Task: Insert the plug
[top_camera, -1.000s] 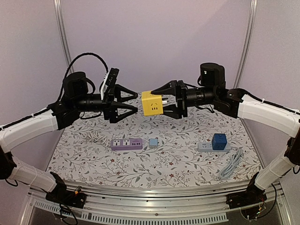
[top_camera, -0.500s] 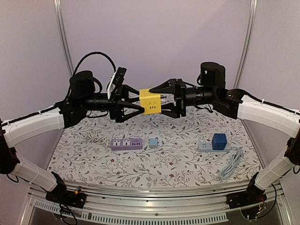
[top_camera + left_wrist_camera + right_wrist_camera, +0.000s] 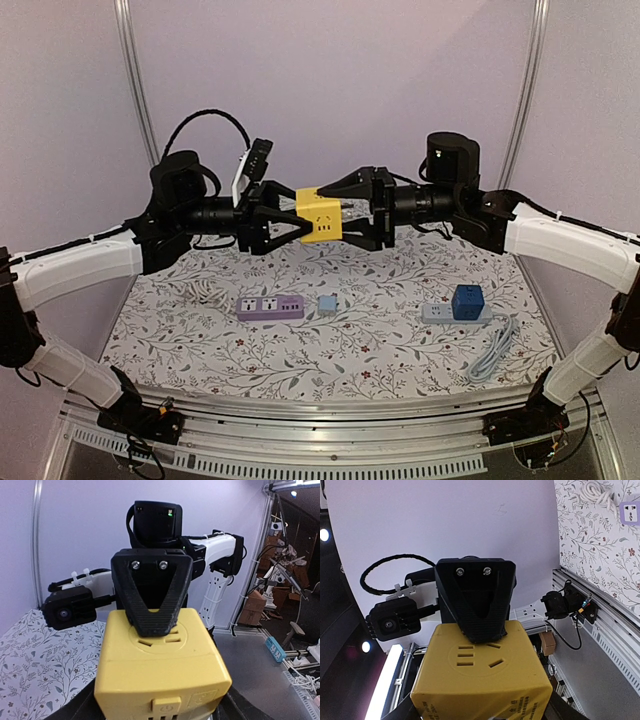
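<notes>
Yellow plastic makes up the cube (image 3: 318, 220) with the plug holes, and it hangs in the air above the middle of the far edge of the surface (image 3: 380, 340). It touches nothing below it.

Two hands meet at the cube, one from each side. The right hand (image 3: 328, 214) is grasping the cube, with one finger on top and one underneath. The left hand (image 3: 298, 210) has its fingers around the other side of the cube. I cannot tell if they squeeze it yet or just sit beside it. In the left wrist view, a black finger (image 3: 152, 595) of the right hand lies flat on the top of the cube (image 3: 160, 670). The right wrist view shows the same thing from the other way, with a finger (image 3: 475, 600) of the left hand on the cube (image 3: 480, 675).

Down on the surface lies a purple power strip (image 3: 270, 306), a bit left of the middle. Its long side runs from the left edge toward the right edge. It sits below the cube and closer to the near edge. A blue cube (image 3: 467, 301) sits in a grey strip nearer the right edge.

I think the cube should go down into the purple strip. The left arm is on that side, so it looks nearer for the job.
</notes>
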`<state>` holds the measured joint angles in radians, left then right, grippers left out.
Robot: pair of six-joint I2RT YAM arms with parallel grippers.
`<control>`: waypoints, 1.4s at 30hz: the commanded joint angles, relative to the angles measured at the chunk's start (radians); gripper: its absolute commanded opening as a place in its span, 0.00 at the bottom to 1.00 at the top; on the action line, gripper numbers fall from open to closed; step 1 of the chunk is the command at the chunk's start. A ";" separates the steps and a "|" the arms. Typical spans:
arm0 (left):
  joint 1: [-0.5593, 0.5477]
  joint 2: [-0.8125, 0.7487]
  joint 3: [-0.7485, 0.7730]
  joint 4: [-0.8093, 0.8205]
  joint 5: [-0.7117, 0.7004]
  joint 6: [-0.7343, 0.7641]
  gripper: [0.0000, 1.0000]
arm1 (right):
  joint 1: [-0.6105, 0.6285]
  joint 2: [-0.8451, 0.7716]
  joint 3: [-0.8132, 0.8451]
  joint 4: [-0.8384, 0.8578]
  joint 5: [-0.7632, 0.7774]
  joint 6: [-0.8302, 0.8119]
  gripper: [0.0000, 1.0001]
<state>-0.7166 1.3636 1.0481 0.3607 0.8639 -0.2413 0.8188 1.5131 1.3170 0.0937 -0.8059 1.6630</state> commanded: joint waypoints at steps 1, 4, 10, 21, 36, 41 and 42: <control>-0.014 0.014 -0.015 0.071 -0.032 -0.042 0.67 | 0.007 0.018 0.033 0.043 -0.010 -0.011 0.00; -0.019 0.017 -0.019 0.075 -0.033 -0.045 0.61 | 0.007 0.021 0.032 0.043 -0.007 -0.012 0.00; -0.026 0.019 -0.025 0.084 -0.040 -0.050 0.40 | 0.007 0.027 0.032 0.047 -0.007 -0.009 0.00; -0.029 0.016 -0.037 0.095 -0.025 -0.114 0.00 | 0.006 0.041 0.037 0.037 0.002 -0.040 0.45; -0.030 -0.101 -0.099 -0.025 -0.158 -0.126 0.00 | -0.106 0.004 0.059 -0.221 -0.017 -0.207 0.99; -0.032 -0.141 -0.103 -0.137 -0.252 -0.171 0.00 | -0.219 -0.055 0.089 -0.570 0.048 -0.413 0.99; -0.032 -0.143 -0.099 -0.169 -0.281 -0.192 0.00 | -0.244 -0.077 0.094 -0.658 0.083 -0.476 0.99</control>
<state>-0.7353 1.2530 0.9543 0.3012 0.6895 -0.3748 0.6590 1.5173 1.3659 -0.2203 -0.8009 1.4082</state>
